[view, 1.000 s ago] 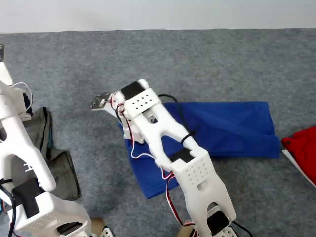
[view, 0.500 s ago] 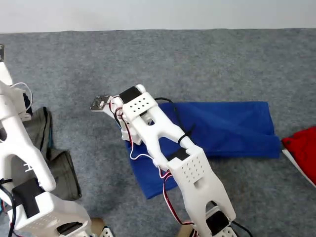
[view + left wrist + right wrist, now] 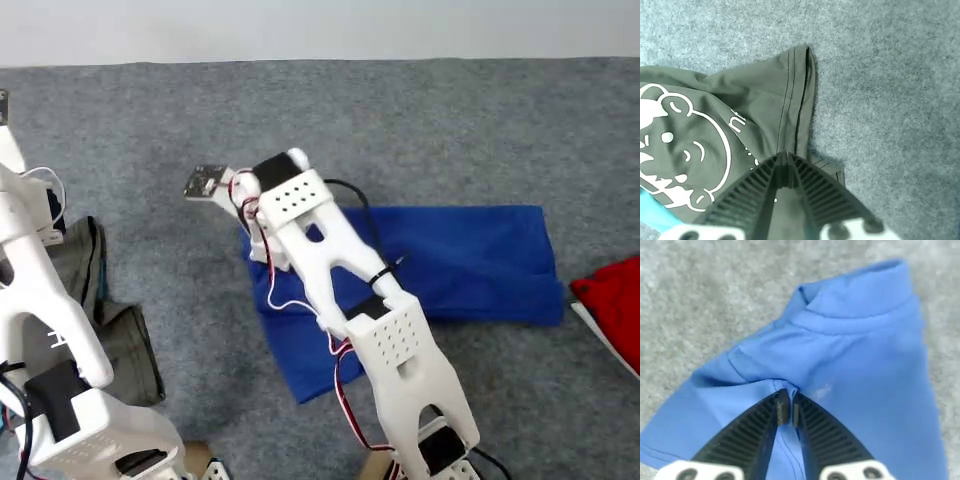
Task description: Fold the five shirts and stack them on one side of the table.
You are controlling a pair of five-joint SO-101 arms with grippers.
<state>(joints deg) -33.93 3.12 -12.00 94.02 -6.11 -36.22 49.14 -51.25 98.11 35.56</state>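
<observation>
One pinch: right gripper clamped on the floppy blue shirt near its collar seam, left gripper shut and empty above the olive shirt, and seams probably hold best.

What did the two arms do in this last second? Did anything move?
The right arm's fingers, shut on the blue shirt, swung slightly toward the far side of the table, drawing the shirt's pinched edge along. The blue shirt was newly grabbed, and nothing was let go. The left arm's fingers stayed shut and empty above the dark shirt, and the red shirt kept its place.
</observation>
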